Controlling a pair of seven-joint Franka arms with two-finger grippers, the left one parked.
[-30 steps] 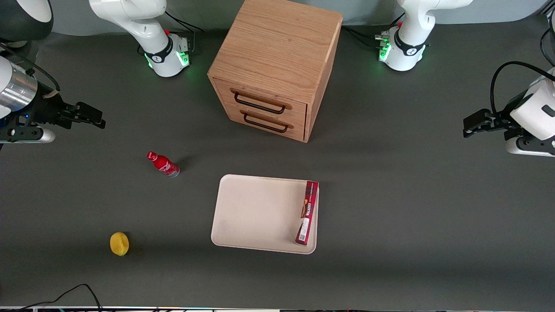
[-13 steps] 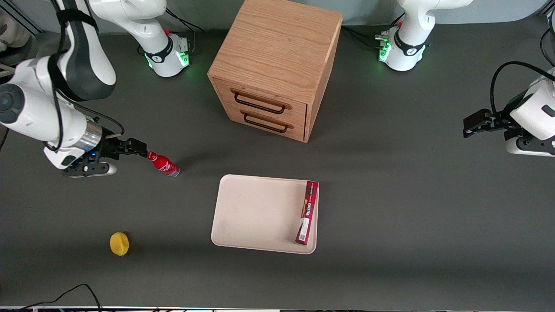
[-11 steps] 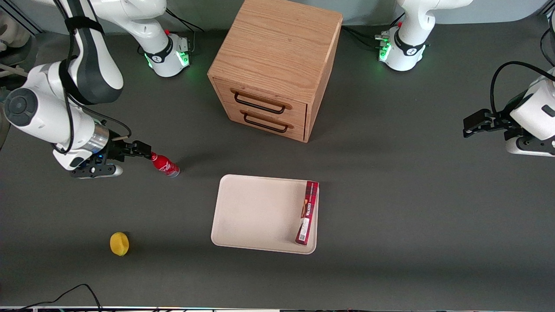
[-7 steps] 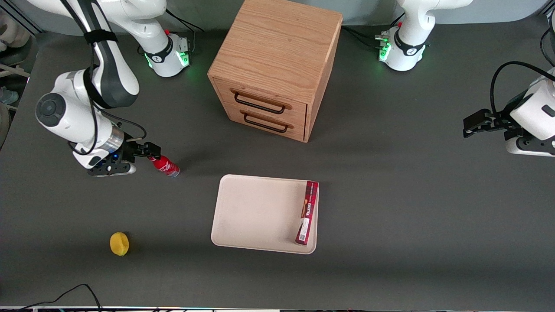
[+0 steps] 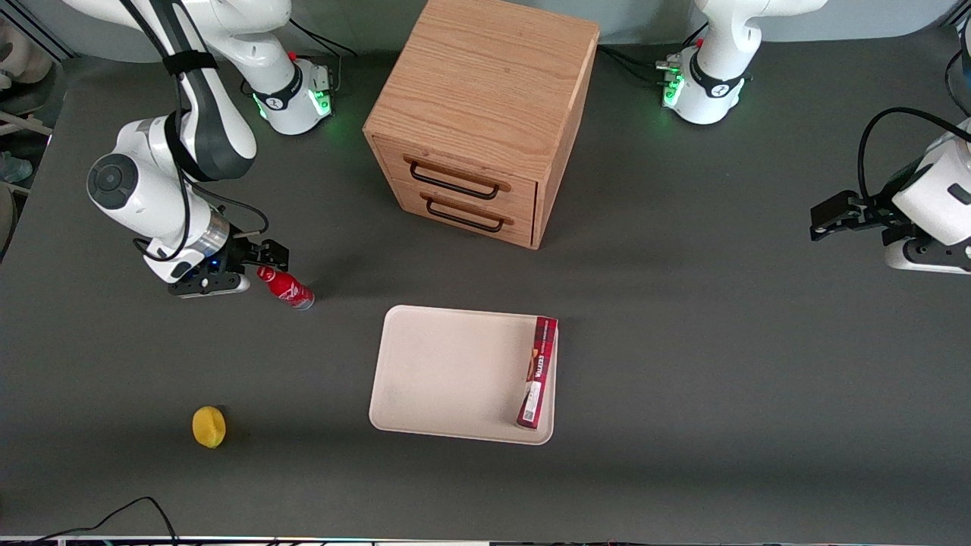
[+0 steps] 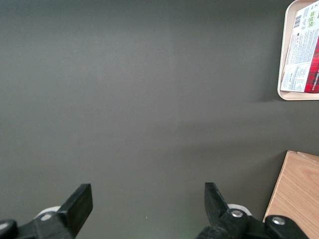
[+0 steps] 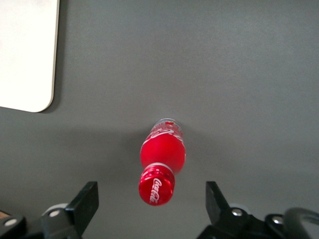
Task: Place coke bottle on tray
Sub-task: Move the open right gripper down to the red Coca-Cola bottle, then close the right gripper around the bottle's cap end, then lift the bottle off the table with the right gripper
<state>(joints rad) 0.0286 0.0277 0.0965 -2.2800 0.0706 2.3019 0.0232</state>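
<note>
Approach step: gripper point(image 7: 149, 206) open, fingers apart, just above the cap of the upright coke bottle point(image 5: 286, 287), which stands on the table near the tray point(image 5: 447, 371), not yet held. Next: lower, close on the neck, carry it over

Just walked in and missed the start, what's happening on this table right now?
The right arm's claw hangs open just above the coke bottle, which stands on the table, not yet gripped. The tray, nearer the front camera, holds only a dark-red box along one edge. A lemon lies apart.
</note>
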